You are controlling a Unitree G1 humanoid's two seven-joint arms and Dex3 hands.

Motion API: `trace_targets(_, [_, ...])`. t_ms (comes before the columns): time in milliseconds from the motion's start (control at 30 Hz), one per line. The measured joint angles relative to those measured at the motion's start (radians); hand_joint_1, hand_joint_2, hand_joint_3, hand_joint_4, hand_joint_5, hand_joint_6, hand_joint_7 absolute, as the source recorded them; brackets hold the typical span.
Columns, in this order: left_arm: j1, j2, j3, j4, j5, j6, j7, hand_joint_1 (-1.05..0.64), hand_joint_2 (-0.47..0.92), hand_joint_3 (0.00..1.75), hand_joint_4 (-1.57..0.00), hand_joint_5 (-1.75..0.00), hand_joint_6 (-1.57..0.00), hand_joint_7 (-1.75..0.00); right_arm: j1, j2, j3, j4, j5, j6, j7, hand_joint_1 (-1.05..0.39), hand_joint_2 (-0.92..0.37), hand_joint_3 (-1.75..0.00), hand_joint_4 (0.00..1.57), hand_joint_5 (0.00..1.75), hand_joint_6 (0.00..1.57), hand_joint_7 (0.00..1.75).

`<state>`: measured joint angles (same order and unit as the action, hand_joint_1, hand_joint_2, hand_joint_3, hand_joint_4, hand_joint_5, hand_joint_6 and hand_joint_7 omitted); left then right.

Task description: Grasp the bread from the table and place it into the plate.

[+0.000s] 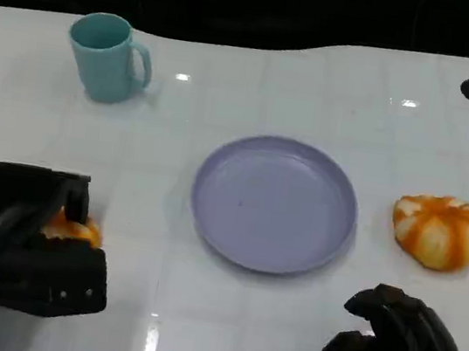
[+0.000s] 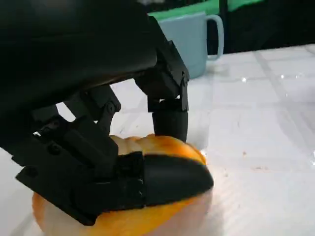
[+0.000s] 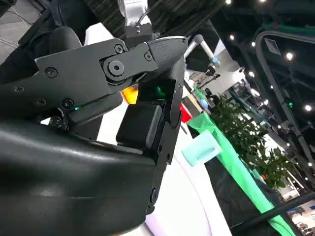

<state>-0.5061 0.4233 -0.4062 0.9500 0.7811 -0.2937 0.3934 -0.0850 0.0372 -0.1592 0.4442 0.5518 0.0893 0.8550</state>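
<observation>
Fig.: L hand (image 1: 35, 238) closed over a bread (image 1: 76, 229) at the near-left of the white table (image 1: 318, 91), fingers (image 2: 167, 179) wrapped across its orange crust; bread sits on the table w/ the hand around it, well left of the lilac plate (image 1: 274, 204) at centre. A 2nd bread (image 1: 439, 230), orange-and-white striped, lies right of the plate, apart from it. R hand (image 1: 398, 350) hovers near the table's front right, fingers curled in, holding nothing. Teal mug (image 1: 106, 57) stands far left, beyond the plate. Handling (judged): bun looks light, soft, compressible; glossy crust may slip, so grip round the sides w/ mild pressure, not from the top only; too hard a squeeze would dent it. No brands, labels or legible writing seen on any item
</observation>
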Motion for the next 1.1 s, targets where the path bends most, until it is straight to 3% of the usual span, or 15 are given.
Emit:
trace_targets(67, [-0.019, -0.013, -0.013, 0.079, -0.002, -0.036, 0.081, -1.05, 0.40, 1.75, -1.57, -1.74, -1.57, -1.63, 0.000, 0.000, 0.000, 0.000, 0.000, 0.000, -0.001, -0.75, -0.91, -0.01, 1.52, 0.81, 1.57, 0.36])
trace_targets(133, [-0.031, -0.023, -0.023, 0.133, -0.003, -0.063, 0.149, -1.05, 0.46, 1.75, -1.57, -1.74, -1.57, -1.71, 0.000, 0.000, 0.000, -0.001, 0.000, 0.000, -0.003, -0.75, -0.91, -0.01, 1.52, 0.81, 1.57, 0.37])
trace_targets(233, [-0.036, -0.035, -0.037, 0.183, -0.004, -0.090, 0.237, -1.05, 0.47, 1.75, -1.57, -1.75, -1.57, -1.74, 0.000, 0.000, 0.000, -0.001, 0.000, 0.000, -0.003, -0.75, -0.91, 0.00, 1.52, 0.81, 1.57, 0.36])
trace_targets(333, [-0.037, -0.036, -0.048, 0.208, -0.004, -0.115, 0.295, -1.05, 0.59, 1.75, -1.57, -1.75, -1.57, -1.75, 0.000, 0.000, 0.000, -0.001, 0.000, 0.000, -0.003, -0.75, -0.91, -0.01, 1.51, 0.81, 1.57, 0.36])
trace_targets(500, [-0.028, -0.040, -0.050, 0.221, -0.030, -0.176, 0.387, -1.05, 0.61, 1.75, -1.57, -1.75, -1.57, -1.75, 0.000, 0.000, 0.000, -0.001, 0.000, 0.000, -0.003, -0.74, -0.91, -0.01, 1.51, 0.81, 1.57, 0.35])
trace_targets(800, [-0.009, -0.065, -0.001, 0.221, -0.131, -0.333, 0.392, -1.05, 0.71, 1.75, -1.57, -1.75, -1.57, -1.75, 0.000, 0.000, 0.000, -0.003, 0.000, 0.000, -0.005, -0.73, -0.91, -0.01, 1.50, 0.82, 1.57, 0.34])
trace_targets(1100, [-0.003, -0.111, 0.063, 0.167, -0.225, -0.416, 0.308, -1.05, 0.66, 1.75, -1.57, -1.75, -1.57, -1.75, 0.000, 0.000, 0.000, -0.002, 0.000, -0.001, -0.002, -0.74, -0.92, 0.00, 1.50, 0.82, 1.57, 0.33])
